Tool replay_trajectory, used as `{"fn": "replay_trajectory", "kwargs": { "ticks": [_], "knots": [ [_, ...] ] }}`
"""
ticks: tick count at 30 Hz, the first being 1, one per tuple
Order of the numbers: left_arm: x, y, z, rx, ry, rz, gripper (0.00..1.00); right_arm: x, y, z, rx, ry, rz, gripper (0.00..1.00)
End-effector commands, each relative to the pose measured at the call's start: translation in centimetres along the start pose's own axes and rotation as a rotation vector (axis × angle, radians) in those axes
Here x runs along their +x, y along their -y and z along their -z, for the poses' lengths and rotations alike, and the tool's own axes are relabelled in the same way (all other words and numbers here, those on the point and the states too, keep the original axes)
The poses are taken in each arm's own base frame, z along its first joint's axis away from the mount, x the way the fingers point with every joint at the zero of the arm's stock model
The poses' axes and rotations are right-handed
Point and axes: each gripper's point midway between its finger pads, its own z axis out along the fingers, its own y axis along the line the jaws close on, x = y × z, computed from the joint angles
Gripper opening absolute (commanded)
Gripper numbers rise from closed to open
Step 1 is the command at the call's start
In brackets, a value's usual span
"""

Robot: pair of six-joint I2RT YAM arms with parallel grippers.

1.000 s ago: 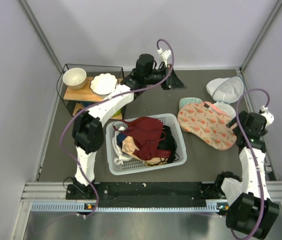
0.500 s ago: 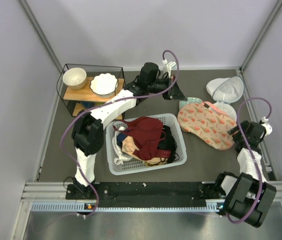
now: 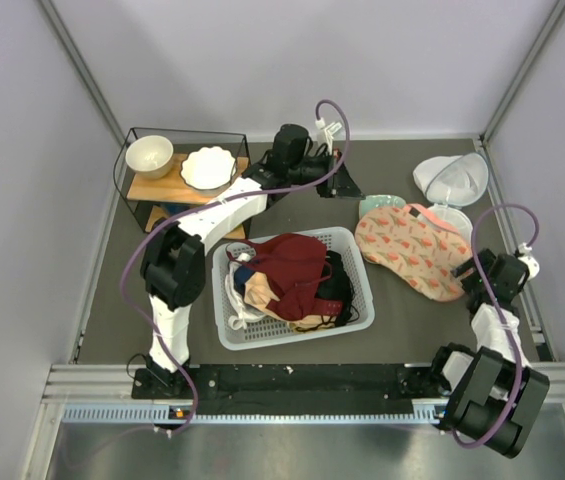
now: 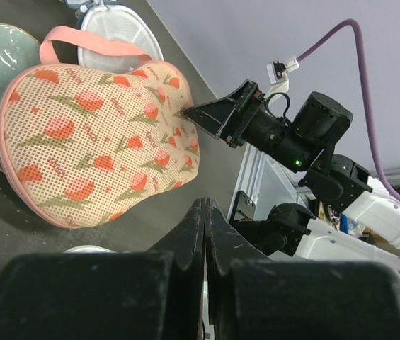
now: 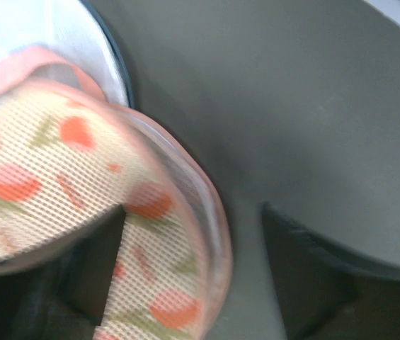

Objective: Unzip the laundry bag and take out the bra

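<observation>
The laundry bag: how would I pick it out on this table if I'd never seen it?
Find the white basket of clothes mid-table; the laundry bag lies flat just to its right. It alone is peach-pink with red flowers, unlike the plain white mesh pouches behind it.

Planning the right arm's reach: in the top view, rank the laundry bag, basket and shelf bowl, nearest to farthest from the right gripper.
From the right gripper:
1. laundry bag, right beside it, on its left.
2. basket, table centre.
3. bowl, on the far-left shelf.
</observation>
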Motion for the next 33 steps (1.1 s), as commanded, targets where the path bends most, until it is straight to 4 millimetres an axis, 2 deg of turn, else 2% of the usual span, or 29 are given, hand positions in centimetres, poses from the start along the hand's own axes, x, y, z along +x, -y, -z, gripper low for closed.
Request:
{"fn": "replay_trajectory", "kwargs": {
  "ticks": [1,5,6,8,9,11,12,14,15,17,19,20,21,23,27,29,30,31,32,33],
  "knots": [
    [-1.7,3.5,1.8,0.044,0.053,-0.088,0.0,-1.3,0.3,0.7,0.028,0.024,0.012,0.91],
    [-1.7,3.8,1.8,0.061,0.045,-0.091,0.0,-0.2,0.2,0.1,0.023,-0.022,-0.03,0.87],
    [-1.9,4.2,1.8,0.072,0.04,-0.104,0.0,-0.3,0.2,0.0,0.035,-0.022,-0.052,0.78],
    [-1.7,4.0,1.8,0.062,0.022,-0.097,0.0,-0.3,-0.2,-0.2,0.014,-0.032,-0.055,0.68],
    [-1.8,4.1,1.8,0.059,0.025,-0.109,0.0,-0.5,-0.6,-0.4,-0.008,-0.029,-0.051,0.59],
    [-2.0,4.1,2.0,0.05,0.033,-0.113,0.0,-0.2,-1.2,-0.8,-0.041,-0.052,-0.041,0.48],
    [-2.0,4.1,2.0,0.049,0.034,-0.113,0.0,-0.4,-1.4,-0.9,-0.046,-0.054,-0.038,0.32],
    [-1.7,4.7,2.2,0.078,0.017,-0.12,0.0,-0.1,-1.5,-1.2,-0.051,-0.076,-0.035,0.14],
    [-1.7,5.3,2.3,0.106,0.008,-0.134,0.0,-0.2,-1.5,-1.2,-0.045,-0.075,-0.049,0.0],
    [-1.4,5.7,2.2,0.14,-0.015,-0.134,0.0,-0.1,-1.6,-0.9,-0.049,-0.081,-0.06,0.0],
    [-1.5,6.1,2.4,0.151,-0.018,-0.133,0.0,-1.3,-2.4,-0.2,-0.084,-0.031,-0.066,0.0],
    [-1.5,6.1,2.4,0.148,-0.017,-0.13,0.0,-1.2,-2.4,0.5,-0.081,-0.039,-0.068,0.0],
    [-1.5,6.2,2.4,0.15,-0.016,-0.129,0.0,-2.6,-3.3,1.5,-0.115,0.012,-0.061,0.0],
    [-1.3,6.5,2.6,0.165,-0.025,-0.132,0.0,-3.8,-4.3,3.1,-0.155,0.05,-0.052,0.0],
    [-1.2,8.0,2.9,0.243,-0.037,-0.114,0.0,-8.9,-7.3,7.2,-0.258,0.22,-0.025,0.0],
    [-1.2,8.2,2.9,0.265,-0.045,-0.099,0.0,-10.2,-9.2,8.9,-0.343,0.254,-0.01,0.0],
    [-1.2,8.4,3.0,0.274,-0.045,-0.1,0.0,-11.9,-10.5,10.1,-0.402,0.321,0.005,0.0],
    [-1.2,8.5,3.0,0.287,-0.046,-0.101,0.0,-12.5,-12.0,11.2,-0.482,0.351,0.032,0.0],
    [-1.7,9.5,3.3,0.331,-0.027,-0.122,0.0,-13.4,-12.9,12.3,-0.529,0.398,0.045,0.0],
    [-1.6,9.3,3.3,0.341,-0.022,-0.106,0.0,-15.7,-14.7,14.4,-0.611,0.501,0.065,0.0]
  ]
}}
